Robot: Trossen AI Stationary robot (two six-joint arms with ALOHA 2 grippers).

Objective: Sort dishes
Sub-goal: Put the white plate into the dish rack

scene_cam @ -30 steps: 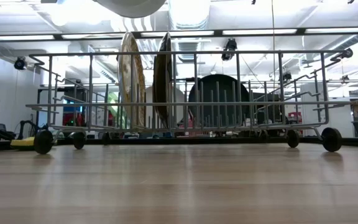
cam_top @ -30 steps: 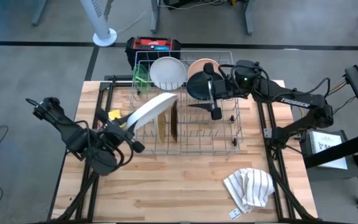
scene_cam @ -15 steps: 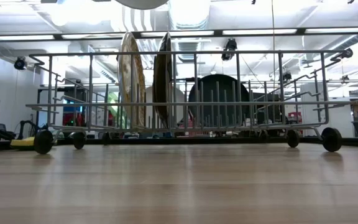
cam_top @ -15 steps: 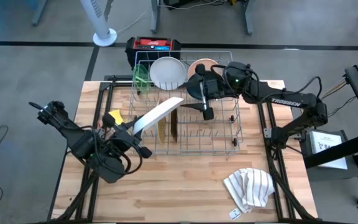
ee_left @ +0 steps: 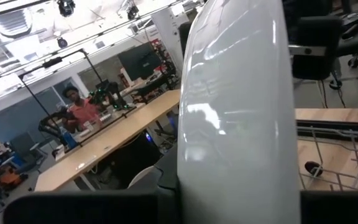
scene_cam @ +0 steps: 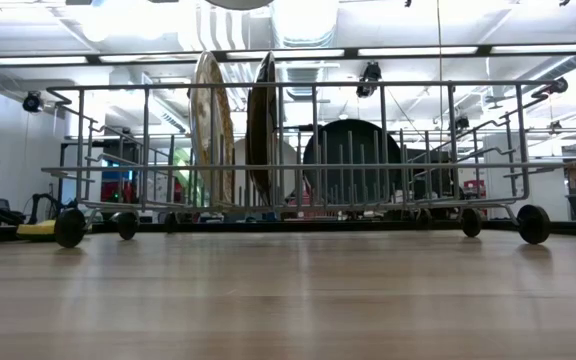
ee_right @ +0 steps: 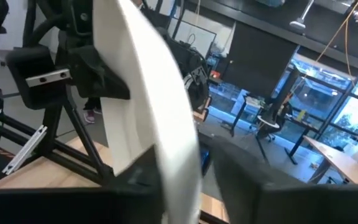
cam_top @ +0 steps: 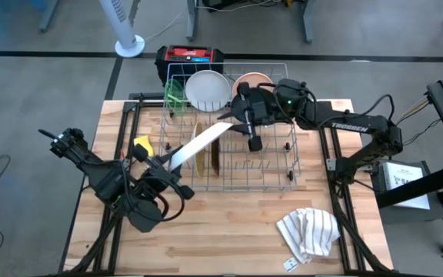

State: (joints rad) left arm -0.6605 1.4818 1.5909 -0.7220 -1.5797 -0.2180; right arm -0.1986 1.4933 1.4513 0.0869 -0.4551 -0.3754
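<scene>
Over the last second the large white plate tipped from broadside to nearly edge-on above the wire dish rack, and the right gripper came across from the rack's right side to meet its far rim. The left gripper had slid a little toward the table's near edge, its fingers clamped on the plate's lower rim.

Most of the sorting looked done: the speckled tan plate and brown plate stood upright in the rack's middle slots, with the white bowl, peach bowl and lime-green dish along its back row. The large plate was still held in the air, seemingly the last piece.

Only the low view showed the black plate clearly, seated upright. The right wrist view showed that gripper's fingers straddling the plate's rim, not visibly closed; from overhead, too, they stood either side of it.
</scene>
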